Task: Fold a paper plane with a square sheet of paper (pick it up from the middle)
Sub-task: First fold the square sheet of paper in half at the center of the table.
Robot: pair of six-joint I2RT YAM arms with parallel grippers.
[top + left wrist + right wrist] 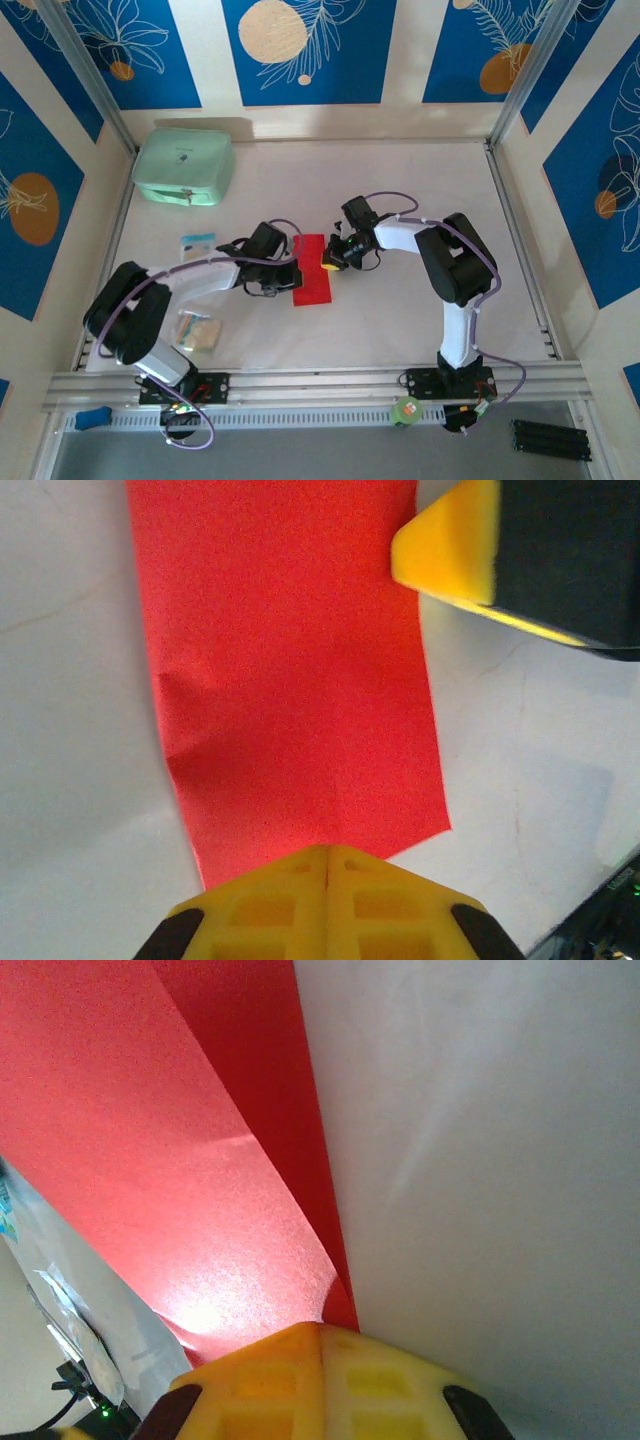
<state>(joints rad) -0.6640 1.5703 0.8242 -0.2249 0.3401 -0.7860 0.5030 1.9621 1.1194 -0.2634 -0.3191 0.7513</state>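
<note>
The white worktop [400, 200] is boxed in by cream walls [215, 50] with blue leaf-print panels, and 1 metal rail [320, 383] runs along its near edge. A mint-green case [184, 168] sits in the far-left corner. 2 small pale packets lie toward the left edge, 1 [197, 241] about halfway back and 1 [197, 330] nearer the rail.

The red paper sheet [311, 270] lies at the middle of the worktop as a narrow folded strip.

Both arms reach inward from their bases and meet over it. The left gripper [292, 278] comes to its left side, the right gripper [330, 262] to its right side.

In the left wrist view the left gripper [328, 852] has its yellow fingers pressed together, tips at the edge of the sheet [290, 660]. 1 of the right arm's yellow fingers [450, 540] touches the opposite edge.

In the right wrist view the right gripper [320, 1328] is likewise fully closed, with the sheet [150, 1160] running in under its tips. The upper layer bows up off the lower one. I cannot tell whether either gripper pinches the paper or only presses on it.
</note>
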